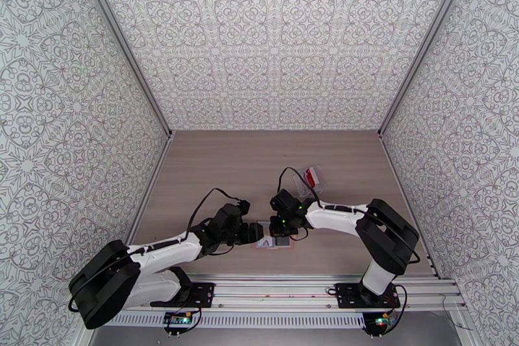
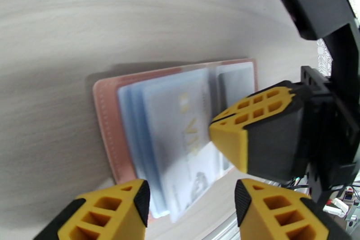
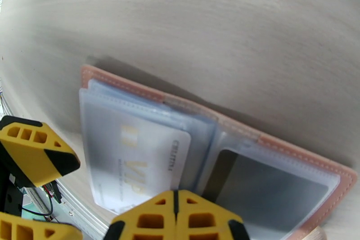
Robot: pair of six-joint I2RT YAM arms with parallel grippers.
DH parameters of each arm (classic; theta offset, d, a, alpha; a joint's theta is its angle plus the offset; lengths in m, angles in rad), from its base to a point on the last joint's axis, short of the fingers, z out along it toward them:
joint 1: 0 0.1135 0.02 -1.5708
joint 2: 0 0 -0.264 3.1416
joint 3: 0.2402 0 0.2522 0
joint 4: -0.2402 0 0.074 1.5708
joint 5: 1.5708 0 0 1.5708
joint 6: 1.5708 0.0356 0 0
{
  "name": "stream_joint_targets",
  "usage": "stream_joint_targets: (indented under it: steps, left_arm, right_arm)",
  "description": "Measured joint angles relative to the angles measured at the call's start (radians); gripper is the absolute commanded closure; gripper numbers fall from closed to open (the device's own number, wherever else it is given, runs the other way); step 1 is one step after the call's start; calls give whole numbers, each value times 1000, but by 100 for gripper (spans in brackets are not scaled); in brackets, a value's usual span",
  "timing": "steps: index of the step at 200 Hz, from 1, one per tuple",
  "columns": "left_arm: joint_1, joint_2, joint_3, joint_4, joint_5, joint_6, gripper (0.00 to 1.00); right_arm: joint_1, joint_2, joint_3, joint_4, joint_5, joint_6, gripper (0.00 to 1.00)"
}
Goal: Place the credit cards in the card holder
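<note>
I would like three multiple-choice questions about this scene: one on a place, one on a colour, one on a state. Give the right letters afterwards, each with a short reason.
1. Where does the pinkish-brown leather card holder lie?
A) at the near edge of the wooden table, between the left pincer and the right pincer
B) against the far wall
C) in the far left corner

2. What colour are the letters "VIP" on the white plastic card?
A) blue
B) gold
C) green

3. How is the right pincer?
A) wide open
B) gripping a red card
C) shut

Key: 1 A, the top view shows it between both pincers; 2 B, the right wrist view shows gold letters; 3 C, its yellow fingers meet without a gap.
</note>
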Motion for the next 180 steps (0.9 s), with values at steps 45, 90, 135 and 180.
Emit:
stream_joint_targets:
  steps: [45, 90, 135, 180]
  left_arm:
    - [-5, 22, 2, 7, 0, 0, 43]
    - [-11, 35, 4, 14, 0, 0, 43]
    - [-15, 44, 21, 22, 0, 0, 43]
    - [-21, 63, 21, 37, 8, -2, 43]
  right_arm:
    - [0, 0, 0, 0, 0, 0, 99]
    - [0, 1, 0, 0, 0, 0, 99]
    - [0, 5, 0, 2, 0, 0, 99]
    - [0, 5, 0, 2, 0, -1, 99]
